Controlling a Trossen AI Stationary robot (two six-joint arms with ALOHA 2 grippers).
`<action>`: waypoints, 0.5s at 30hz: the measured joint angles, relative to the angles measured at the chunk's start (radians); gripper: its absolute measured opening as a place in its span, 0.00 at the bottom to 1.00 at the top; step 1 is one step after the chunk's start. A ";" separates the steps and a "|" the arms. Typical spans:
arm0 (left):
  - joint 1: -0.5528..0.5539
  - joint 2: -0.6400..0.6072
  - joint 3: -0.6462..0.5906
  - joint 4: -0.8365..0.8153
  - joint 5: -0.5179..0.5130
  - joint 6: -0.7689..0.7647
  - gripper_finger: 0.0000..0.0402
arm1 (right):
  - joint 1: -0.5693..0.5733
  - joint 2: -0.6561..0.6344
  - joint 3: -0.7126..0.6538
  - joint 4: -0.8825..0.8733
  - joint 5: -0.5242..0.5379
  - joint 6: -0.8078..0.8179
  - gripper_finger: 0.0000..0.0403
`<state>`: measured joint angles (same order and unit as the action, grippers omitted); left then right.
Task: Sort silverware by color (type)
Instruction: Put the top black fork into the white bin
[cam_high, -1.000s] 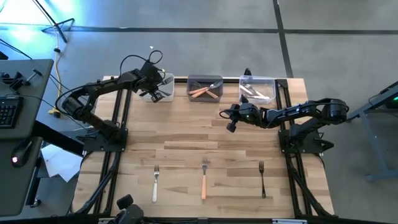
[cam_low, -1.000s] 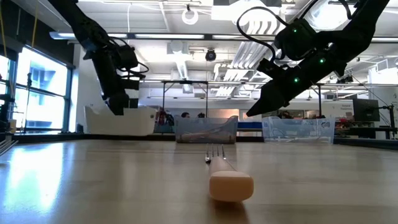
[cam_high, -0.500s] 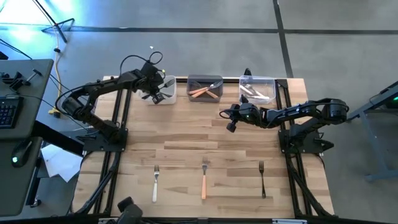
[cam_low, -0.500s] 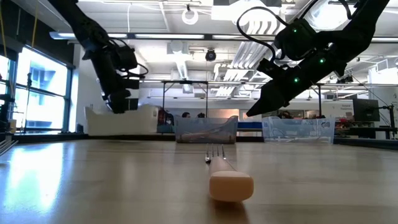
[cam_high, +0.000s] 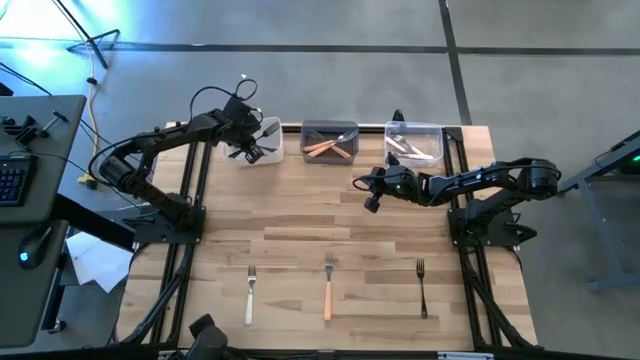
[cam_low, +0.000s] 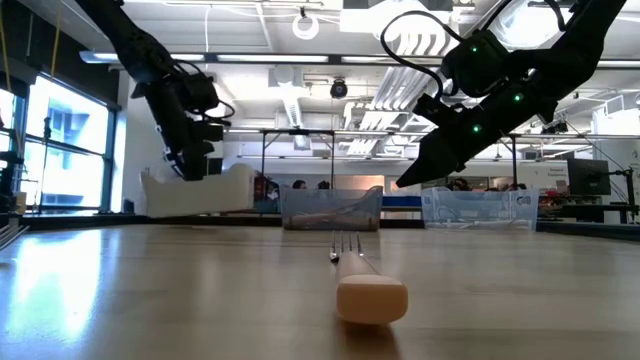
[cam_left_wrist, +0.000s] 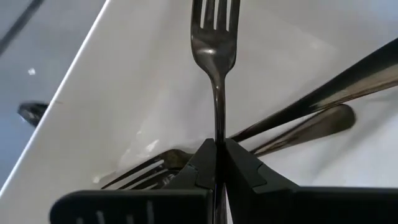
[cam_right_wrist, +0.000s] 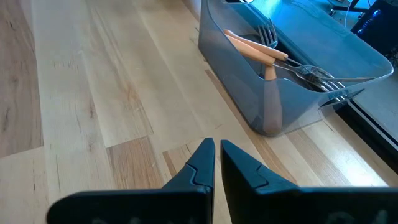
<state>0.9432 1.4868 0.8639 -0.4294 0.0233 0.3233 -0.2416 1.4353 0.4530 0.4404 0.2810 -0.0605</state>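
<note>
My left gripper hangs over the white bin at the far left and is shut on a dark metal fork. The fork's tines point away from the fingers, and other dark forks lie in the bin below. My right gripper is shut on nothing above the table, in front of the dark middle bin, which holds orange-handled forks. A white-handled fork, an orange-handled fork and a black-handled fork lie flat near the table's near edge. My left gripper pinches the fork's slim stem just behind the tines, between its two fingers. The fork runs straight out along the fingers, tines ahead, and slants down toward the bin's inside. It is clear of the forks below; its handle end is hidden behind the fingers.
A clear bin with pale-handled forks stands at the far right. The bare wooden table stretches between the row of bins and the three forks. Arm mounts flank both table sides.
My left gripper has rolled at the wrist above the white bin, and the fork has turned with it while it stays shut. In the low view the white bin now sits slightly askew compared with before.
</note>
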 joint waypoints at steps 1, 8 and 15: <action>-0.008 0.000 0.000 0.010 -0.002 0.000 0.01 | 0.000 0.000 0.000 0.000 0.000 0.000 0.02; -0.059 0.000 -0.017 0.041 -0.009 0.031 0.01 | 0.000 0.000 0.000 0.005 0.000 -0.001 0.02; -0.075 0.000 -0.125 0.260 0.000 0.016 0.01 | 0.000 0.000 0.000 0.182 -0.038 -0.050 0.02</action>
<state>0.8686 1.4868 0.7393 -0.1696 0.0236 0.3395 -0.2418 1.4349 0.4530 0.6220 0.2427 -0.1107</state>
